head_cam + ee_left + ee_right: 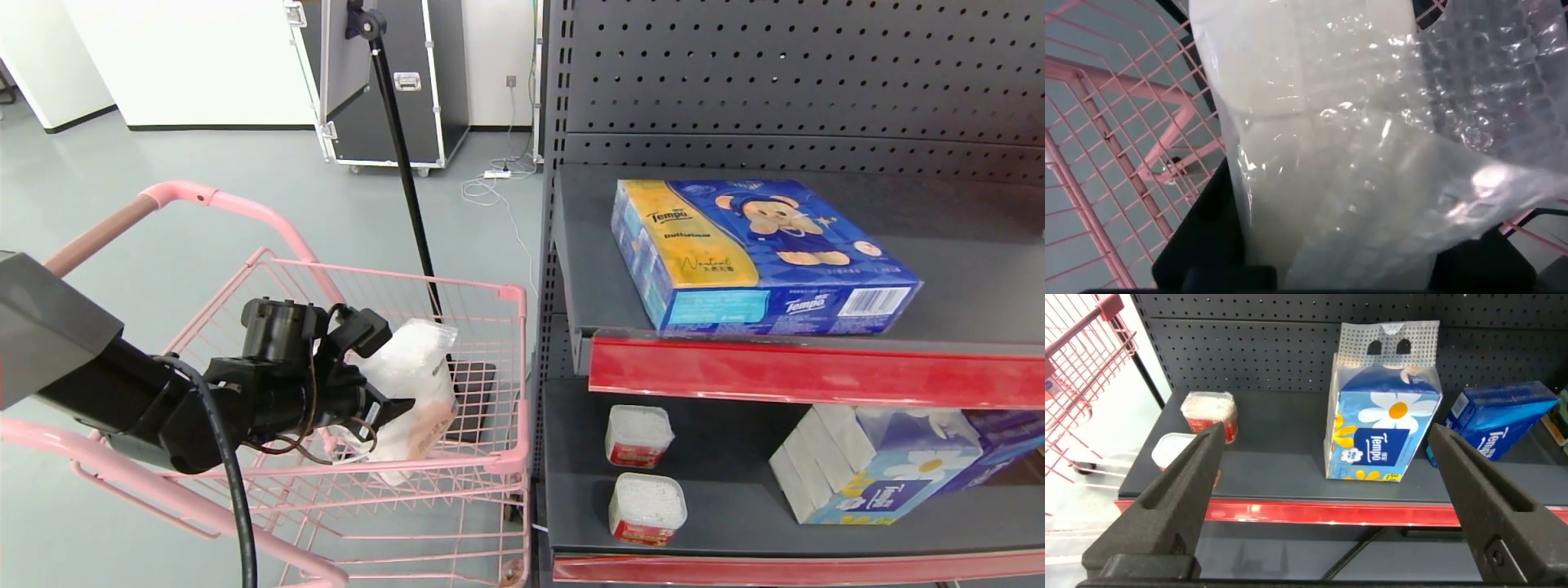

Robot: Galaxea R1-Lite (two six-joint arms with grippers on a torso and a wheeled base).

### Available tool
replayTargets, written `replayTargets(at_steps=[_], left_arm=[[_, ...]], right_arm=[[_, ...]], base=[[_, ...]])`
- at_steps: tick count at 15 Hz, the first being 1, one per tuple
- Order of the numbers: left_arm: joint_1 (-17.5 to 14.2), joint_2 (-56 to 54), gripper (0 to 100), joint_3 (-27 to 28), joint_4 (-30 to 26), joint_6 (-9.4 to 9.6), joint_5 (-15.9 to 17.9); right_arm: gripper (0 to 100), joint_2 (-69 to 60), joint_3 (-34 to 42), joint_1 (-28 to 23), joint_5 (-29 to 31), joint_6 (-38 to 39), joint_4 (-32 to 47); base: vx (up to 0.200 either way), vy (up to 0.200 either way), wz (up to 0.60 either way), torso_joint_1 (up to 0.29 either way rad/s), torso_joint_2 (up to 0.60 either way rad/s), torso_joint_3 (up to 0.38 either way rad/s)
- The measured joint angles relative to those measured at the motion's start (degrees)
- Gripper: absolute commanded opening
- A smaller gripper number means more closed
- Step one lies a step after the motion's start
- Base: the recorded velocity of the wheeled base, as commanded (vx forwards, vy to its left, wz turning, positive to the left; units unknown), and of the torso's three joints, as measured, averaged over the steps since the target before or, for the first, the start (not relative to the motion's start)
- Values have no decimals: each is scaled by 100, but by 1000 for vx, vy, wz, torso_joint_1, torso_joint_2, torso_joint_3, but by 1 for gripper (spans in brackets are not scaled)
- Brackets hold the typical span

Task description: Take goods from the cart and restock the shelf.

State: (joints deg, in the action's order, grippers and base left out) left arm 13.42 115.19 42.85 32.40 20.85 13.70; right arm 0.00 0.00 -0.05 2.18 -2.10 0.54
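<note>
Floor grey, shelf dark pegboard, black case behind cart

A: Room on the upper shelf?
B: We log bare board right of and behind the blue tissue box.
A: Lower shelf?
B: We see an open lane between the tubs and the flowered tissue pack, under the red rail. The cart wall stands between our left gripper, closed on the white bag, and the shelves. A black pole rises beyond the cart.
</note>
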Motion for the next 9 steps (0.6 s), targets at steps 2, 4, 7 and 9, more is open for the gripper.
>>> replayTargets(at_steps=[2,4,7,9], left_arm=[[-4,-44,0,-90,-2,-5,0],[-66,-185,0,-245,-35,-55,9],[-182,-433,0,-322,-112,-178,12],[-257,-684,0,-305,-85,-336,17]], right_arm=[[100,0,0,5,-2,0,0],[100,0,0,0,2,0,0],[100,0,0,0,-2,0,0],[100,0,0,-2,-2,0,-2]], base=[[0,0,0,0,0,0],[0,0,0,0,0,0],[0,0,0,0,0,0],[0,0,0,0,0,0]])
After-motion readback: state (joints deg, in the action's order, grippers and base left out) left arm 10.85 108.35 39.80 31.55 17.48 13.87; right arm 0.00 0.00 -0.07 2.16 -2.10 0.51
